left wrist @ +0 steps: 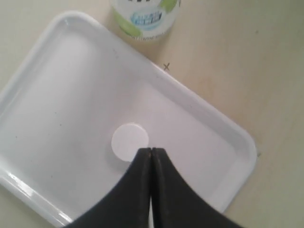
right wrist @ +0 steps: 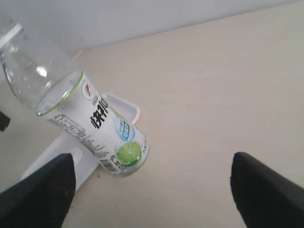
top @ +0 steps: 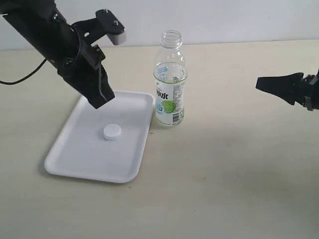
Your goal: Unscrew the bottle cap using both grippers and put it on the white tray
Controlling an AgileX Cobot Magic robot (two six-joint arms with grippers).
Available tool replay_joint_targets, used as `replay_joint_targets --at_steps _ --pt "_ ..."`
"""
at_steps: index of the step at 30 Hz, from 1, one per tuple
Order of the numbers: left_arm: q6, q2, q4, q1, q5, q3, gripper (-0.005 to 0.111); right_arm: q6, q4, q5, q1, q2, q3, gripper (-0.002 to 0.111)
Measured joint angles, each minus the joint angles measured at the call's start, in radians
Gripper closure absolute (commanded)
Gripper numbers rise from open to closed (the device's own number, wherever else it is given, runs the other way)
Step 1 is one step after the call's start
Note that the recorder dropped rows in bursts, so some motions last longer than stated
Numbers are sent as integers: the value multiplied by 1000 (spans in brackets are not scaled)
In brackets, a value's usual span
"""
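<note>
Bottle cap [top: 111,131]: one, small round white disc with a plain flat top, lying flat near the middle of the white tray [top: 75,149]. One tray, one bottle [top: 170,84], two grippers. Bottle is clear, with a white label showing a green lime; it stands upright with an open threaded neck on the table [top: 239,164], just beside the tray's edge. Left gripper [top: 101,102] hangs over the tray above the cap, fingers [left wrist: 137,190] pressed together, gripping nothing. Right gripper [top: 261,83] is well apart from the bottle, fingers [right wrist: 42,194] spread wide, empty.
</note>
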State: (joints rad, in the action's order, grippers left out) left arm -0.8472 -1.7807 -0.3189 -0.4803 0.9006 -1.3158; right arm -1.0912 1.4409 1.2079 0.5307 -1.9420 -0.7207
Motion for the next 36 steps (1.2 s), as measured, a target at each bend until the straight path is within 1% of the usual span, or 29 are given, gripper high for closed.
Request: replay_joint_targets --at_steps 5,13,16,17,18,19,20,21,22,23,24,26,29,30,32,33,34,35,36 --pt "-50 70 -96 0 -74 60 107 -95 -20 1 -4 0 2 25" --pt "-146 187 -287 0 -284 235 107 -140 -42 2 -4 0 2 25" --pt "-203 262 -383 0 -387 333 107 -140 -55 2 -4 0 2 26" --pt "-243 303 -442 0 -429 388 107 -140 -59 2 -4 0 2 28" --pt "-289 332 -488 0 -461 431 107 -142 -59 2 -4 0 2 38" --pt "-392 377 -618 0 -507 500 107 -142 -59 2 -4 0 2 44" --pt "-465 403 -702 0 -532 539 107 -145 -59 2 -4 0 2 65" --pt "-622 450 -874 0 -564 605 107 -151 -61 2 -4 0 2 79" --pt "-719 479 -983 0 -572 640 107 -152 -61 2 -4 0 2 108" --pt "-932 536 -1194 0 -575 699 107 -152 -61 2 -4 0 2 108" --pt "-1059 601 -1312 2 -564 754 107 -141 -61 2 -4 0 2 108" --pt "-1136 710 -1382 14 -530 818 107 -107 -91 3 -8 6 27 108" --pt "-1123 890 -1405 20 -533 870 107 -21 -173 3 -16 59 112 108" --pt "-1097 968 -1409 20 -558 879 107 4 -200 3 -18 94 142 108" --pt "-1045 1068 -1411 20 -610 883 107 29 -226 3 -18 178 187 108" --pt "-1033 1095 -1414 20 -616 885 107 31 -228 3 -18 207 196 108" --pt "-1016 1136 -1416 20 -625 893 107 33 -237 3 -18 286 217 108" --pt "-1014 1146 -1416 20 -627 899 107 33 -237 2 -18 329 227 108" --pt "-1007 1158 -1418 20 -649 913 107 18 -237 -8 -18 422 246 108"
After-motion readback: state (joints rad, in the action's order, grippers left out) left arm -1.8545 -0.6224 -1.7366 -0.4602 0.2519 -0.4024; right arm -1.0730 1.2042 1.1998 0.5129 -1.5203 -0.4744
